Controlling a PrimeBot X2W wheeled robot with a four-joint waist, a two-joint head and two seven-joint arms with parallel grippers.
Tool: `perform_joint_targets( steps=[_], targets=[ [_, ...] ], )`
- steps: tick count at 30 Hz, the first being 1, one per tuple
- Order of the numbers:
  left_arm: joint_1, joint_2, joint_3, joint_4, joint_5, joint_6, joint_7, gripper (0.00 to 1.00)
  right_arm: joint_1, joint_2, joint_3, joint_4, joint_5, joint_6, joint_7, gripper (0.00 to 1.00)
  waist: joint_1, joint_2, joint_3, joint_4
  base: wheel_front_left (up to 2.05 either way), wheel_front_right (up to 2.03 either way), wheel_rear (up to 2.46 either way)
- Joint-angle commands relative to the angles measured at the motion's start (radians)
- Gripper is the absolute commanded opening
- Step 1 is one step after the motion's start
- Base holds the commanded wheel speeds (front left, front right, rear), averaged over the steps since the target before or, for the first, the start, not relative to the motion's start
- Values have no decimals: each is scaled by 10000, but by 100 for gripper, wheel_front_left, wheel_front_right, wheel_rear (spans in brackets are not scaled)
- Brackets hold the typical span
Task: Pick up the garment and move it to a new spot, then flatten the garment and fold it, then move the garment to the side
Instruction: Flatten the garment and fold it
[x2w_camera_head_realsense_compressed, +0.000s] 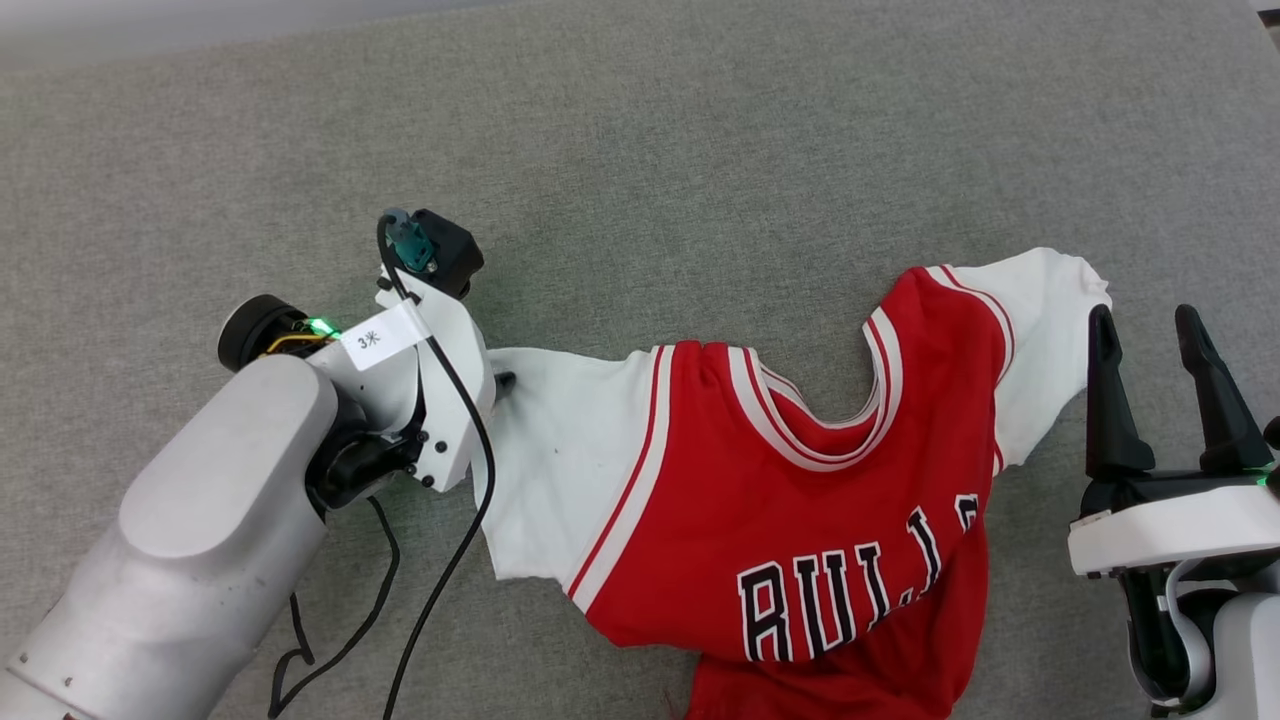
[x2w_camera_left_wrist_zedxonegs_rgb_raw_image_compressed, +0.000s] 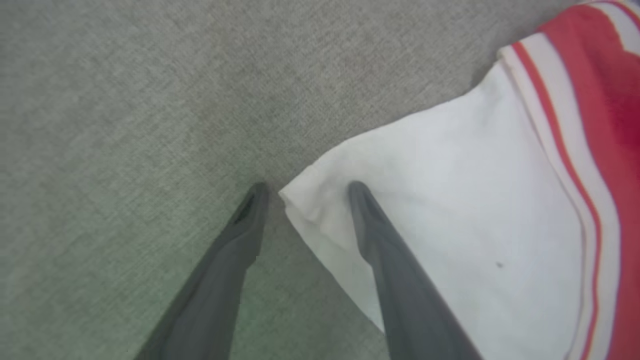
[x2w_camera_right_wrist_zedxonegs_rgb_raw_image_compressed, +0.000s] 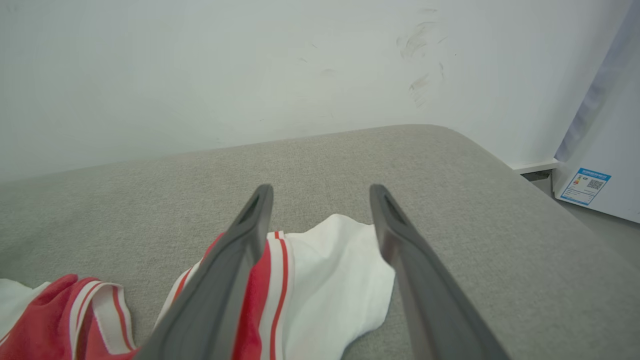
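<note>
The garment (x2w_camera_head_realsense_compressed: 800, 480) lies chest-up on the grey fabric surface (x2w_camera_head_realsense_compressed: 640, 130). It is rumpled, its collar points away from the robot and its hem runs off the bottom edge of the head view. The navy lettering (x2w_camera_head_realsense_compressed: 850, 590) is partly creased over.

One white sleeve (x2w_camera_head_realsense_compressed: 560, 450) stretches out towards the robot's left. The left end effector (x2w_camera_left_wrist_zedxonegs_rgb_raw_image_compressed: 305, 192) is lowered over that sleeve's outer corner and is released, with its jaws apart. In the left wrist view one finger (x2w_camera_left_wrist_zedxonegs_rgb_raw_image_compressed: 380, 235) rests on the white cloth, the other finger (x2w_camera_left_wrist_zedxonegs_rgb_raw_image_compressed: 240, 235) lies on the bare surface just beside it, and the corner of the sleeve sits between them. A black cable (x2w_camera_head_realsense_compressed: 450, 560) hangs from that wrist.

The right end effector (x2w_camera_head_realsense_compressed: 1145, 320) is also released, spread wide and holding nothing. It sits just beside the other sleeve (x2w_camera_head_realsense_compressed: 1045, 340), held up clear of the cloth. Beyond the surface, the right wrist view shows a pale wall (x2w_camera_right_wrist_zedxonegs_rgb_raw_image_compressed: 200, 75).
</note>
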Motion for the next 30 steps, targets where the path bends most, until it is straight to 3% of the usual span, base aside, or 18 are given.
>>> perform_joint_targets(
  steps=[1, 7, 17, 24, 30],
  targets=[
    [332, -75, -260, 262, -25, 1, 52, 0, -79, 56, -18, 23, -65, -7, -17, 100, -1, 0, -41, 36, 0, 0, 0],
    [365, 214, 158, 480, 52, 92, -1016, 0, -3, -77, -17, 111, -224, -7, 186, 100, -1, 0, -421, 295, 0, 0, 0],
    [1596, 861, 1202, -861, -134, 1081, -2831, 0, 579, -785, -64, 420, -680, -7, 2164, 100, -1, 0, -1319, 1199, 0, 0, 0],
    [3242, 1509, 1624, -3195, -473, 1839, -3206, 0, 540, -1639, 207, 166, -653, -7, 4409, 100, -1, 0, -1534, 1708, 0, 0, 0],
    [4236, 2085, 1881, -5463, -481, 2482, -3170, 0, -235, -2643, -51, 80, -4, -9, 7116, 100, -1, 0, -1221, 2017, 0, 0, 0]
  ],
)
